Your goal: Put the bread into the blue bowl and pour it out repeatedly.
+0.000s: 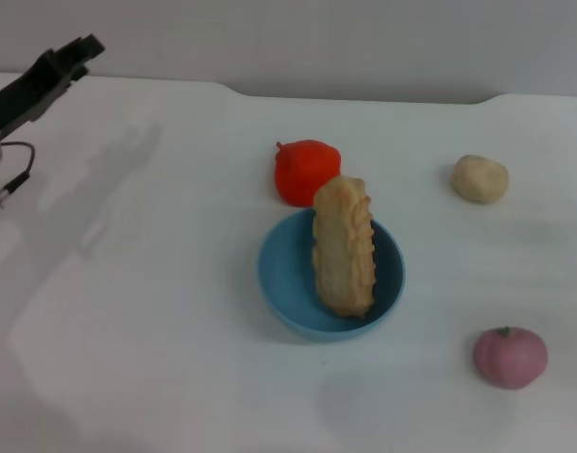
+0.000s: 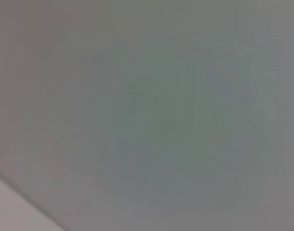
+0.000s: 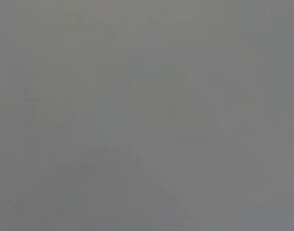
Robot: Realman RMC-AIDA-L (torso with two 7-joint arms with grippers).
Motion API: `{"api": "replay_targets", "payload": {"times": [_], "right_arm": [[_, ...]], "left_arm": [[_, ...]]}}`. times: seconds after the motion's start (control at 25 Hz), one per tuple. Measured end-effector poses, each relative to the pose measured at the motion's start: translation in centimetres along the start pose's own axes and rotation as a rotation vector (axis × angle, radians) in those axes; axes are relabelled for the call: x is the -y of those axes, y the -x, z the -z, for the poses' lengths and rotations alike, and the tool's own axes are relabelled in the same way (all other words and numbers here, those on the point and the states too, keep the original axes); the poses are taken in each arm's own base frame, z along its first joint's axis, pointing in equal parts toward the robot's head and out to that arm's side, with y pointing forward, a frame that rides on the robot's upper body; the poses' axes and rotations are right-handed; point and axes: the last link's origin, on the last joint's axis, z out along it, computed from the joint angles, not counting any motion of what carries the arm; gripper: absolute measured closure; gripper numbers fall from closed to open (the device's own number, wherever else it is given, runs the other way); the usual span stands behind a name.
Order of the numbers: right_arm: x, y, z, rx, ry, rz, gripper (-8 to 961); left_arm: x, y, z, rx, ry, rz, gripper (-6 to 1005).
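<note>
Four items sit on a white table [image 1: 156, 311]: at the centre a blue bowl [image 1: 288, 274] holds the bread [image 1: 344, 247], a long ridged golden loaf lying across the bowl's right half with its far end poking over the rim at 12 o'clock. A red-orange pepper-like thing [image 1: 303, 170] touches the bowl at 12 o'clock, a beige lump [image 1: 480, 178] lies well apart at 2 o'clock, and a pink ball [image 1: 510, 357] at 4 o'clock. The left gripper [image 1: 80, 49] hangs at 10 o'clock, far from the bowl, holding nothing, and whether its fingers are open cannot be told; the right gripper is out of sight.
</note>
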Motion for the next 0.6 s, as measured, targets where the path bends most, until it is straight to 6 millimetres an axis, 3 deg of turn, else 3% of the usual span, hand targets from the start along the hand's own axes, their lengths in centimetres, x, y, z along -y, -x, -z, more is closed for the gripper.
{"api": "replay_targets", "payload": {"times": [0.2, 0.32, 0.36, 0.4, 0.6], "right_arm": [[0.0, 0.0, 0.1, -0.002, -0.001, 0.004, 559], [0.0, -0.3, 0.3, -0.002, -0.008, 0.035, 559], [0.0, -0.4, 0.4, -0.001, -0.011, 0.052, 559], [-0.1, -0.5, 0.5, -0.002, -0.012, 0.07, 559], [-0.3, -1.3, 0.7, -0.004, -0.038, 0.181, 559]], "left_arm": [[1.2, 1.1, 0.8, -0.087, -0.02, -0.228, 532], [1.0, 2.0, 1.5, -0.169, 0.004, -0.44, 532], [1.0, 2.0, 1.5, -0.169, 0.004, -0.44, 532], [0.6, 3.3, 2.5, -0.269, 0.015, -0.649, 531], [-0.1, 5.2, 4.2, -0.412, -0.066, -1.07, 531]]}}
